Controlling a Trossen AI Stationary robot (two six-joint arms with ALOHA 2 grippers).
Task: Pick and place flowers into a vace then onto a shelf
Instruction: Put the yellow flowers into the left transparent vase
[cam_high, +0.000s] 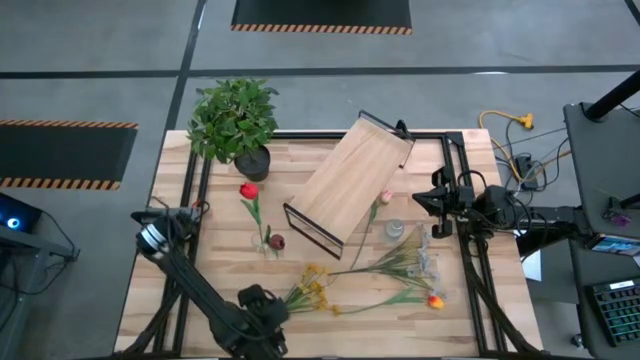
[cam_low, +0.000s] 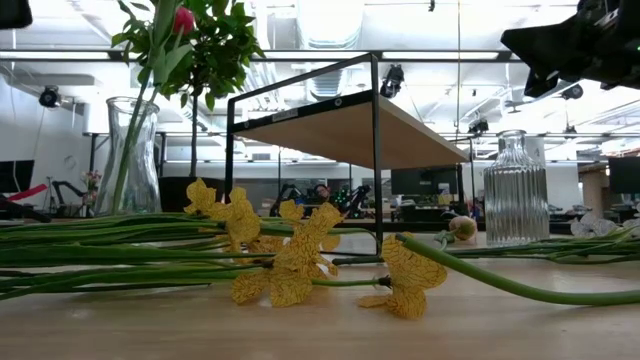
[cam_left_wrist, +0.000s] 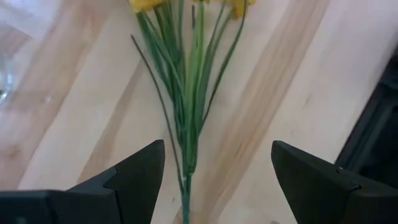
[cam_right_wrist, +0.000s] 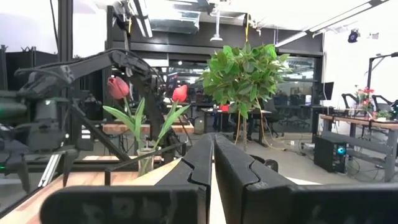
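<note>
From above, the table (cam_high: 170, 260) carries the shelf (cam_high: 350, 185) lying skewed near its centre, a potted plant (cam_high: 235, 120) at 11 o'clock, and the flowers (cam_high: 390, 265) strewn from centre toward 5 o'clock: a yellow bunch (cam_high: 315, 285), an orange bloom (cam_high: 435, 300), a pink one (cam_high: 386, 197) beside the shelf, and a red tulip (cam_high: 249, 191) and a dark maroon bloom (cam_high: 277, 241) at a clear vase (cam_high: 264, 243) at 9 o'clock. The left gripper (cam_high: 262, 305) sits at 7 o'clock beside the yellow bunch; the right gripper (cam_high: 430, 205) waits at 3 o'clock. Only the level view shows the shelf standing raised on its black frame, a tall vase (cam_low: 133, 155) holding a tulip stem, and a ribbed glass bottle (cam_low: 516, 188) behind the stems lying flat. The left wrist view alone shows the left gripper (cam_left_wrist: 217, 174) spread wide, its fingers (cam_left_wrist: 134, 180) astride the green stems of the yellow bunch (cam_left_wrist: 186, 99), apart from them. The right wrist view shows the right gripper (cam_right_wrist: 213, 165) pressed together, holding nothing, with two red tulips (cam_right_wrist: 146, 93) in a vase and the plant beyond.
</note>
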